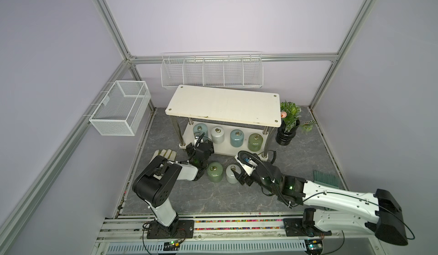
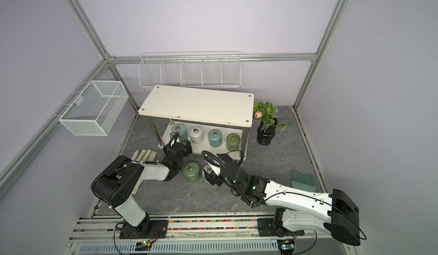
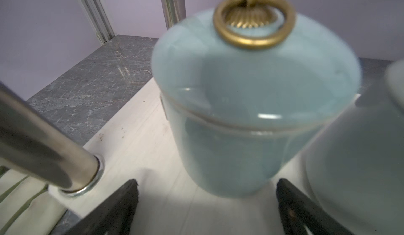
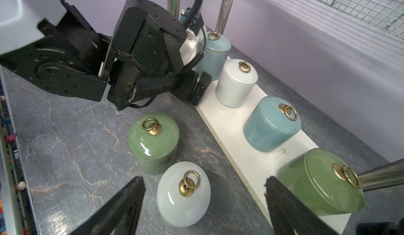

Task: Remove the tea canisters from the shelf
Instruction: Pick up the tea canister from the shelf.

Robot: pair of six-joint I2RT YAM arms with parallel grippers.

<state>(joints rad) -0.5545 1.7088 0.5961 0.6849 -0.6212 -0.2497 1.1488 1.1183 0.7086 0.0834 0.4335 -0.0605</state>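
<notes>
The left gripper [image 3: 207, 184], jaws spread, faced the blue-grey canister [image 3: 240, 113] at the nine o'clock end of the shelf [image 3: 135, 140]; glossy ceramic, probably heavy, slick and breakable, best clasped round its body. The right gripper [image 4: 204, 181], also spread, hung by the white canister [image 4: 175, 205] on the floor [image 4: 65, 146] at six o'clock

The grey marble-patterned tabletop [image 1: 213, 199] carries a low two-tier shelf [image 1: 222, 104] of cream-white boards on chrome posts. On its lower board [image 1: 225, 150] four glossy ceramic canisters with brass ring pulls stand upright in a row, apart from one another: an end blue-grey canister [image 1: 200, 130], a white shelf canister [image 1: 217, 135], a second blue-grey canister [image 1: 237, 138] and a green shelf canister [image 1: 255, 142].

On the tabletop in front of the shelf, a green tabletop canister [image 1: 215, 172] and a white tabletop canister [image 1: 230, 177] stand just beside each other. A black ribbed vase [image 1: 285, 136] holding a leafy plant stands beside the shelf's end. A teal bristled brush [image 1: 326, 178] and a pale cream ridged bundle [image 1: 166, 155] lie well apart.
</notes>
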